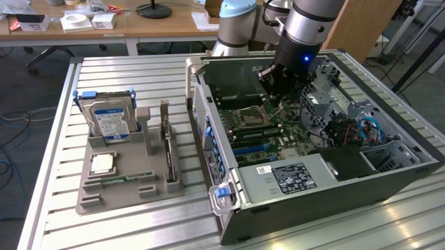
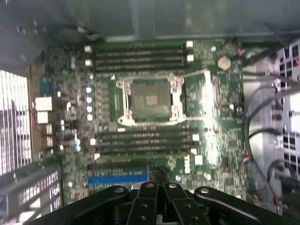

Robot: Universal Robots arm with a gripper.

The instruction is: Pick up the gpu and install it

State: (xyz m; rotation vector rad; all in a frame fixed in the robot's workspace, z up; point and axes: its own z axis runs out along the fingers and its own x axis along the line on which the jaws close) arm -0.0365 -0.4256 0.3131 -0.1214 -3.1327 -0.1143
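On the exterior view's left, a grey holder (image 1: 111, 200) sits on the slatted tabletop (image 1: 62, 156). It carries an upright hard drive (image 1: 110, 117) at its far end. Along its edge nearest the computer stands a thin card on its edge, which we take for the gpu (image 1: 169, 151). Its long axis runs from far to near, roughly parallel to the side wall of the open computer case (image 1: 334, 203) just beside it.

Further right, inside the case, the gripper (image 1: 280, 96) hangs low over the motherboard (image 1: 278, 130), close to the bare CPU socket (image 1: 249, 115). The one relation that matters, as we judge it, is that the gpu lies to the exterior view's left of the gripper and nearer the camera. It is well apart from the gripper, and the case wall stands between them.

In the wrist view we look straight down on the motherboard (image 2: 215, 140), with the socket (image 2: 150, 99) ahead. The gripper (image 2: 158, 180) is to the right of the empty blue slot (image 2: 117, 179). Its fingers look drawn together, and we see no card between them. As far as we can judge, the gpu is not yet picked up.
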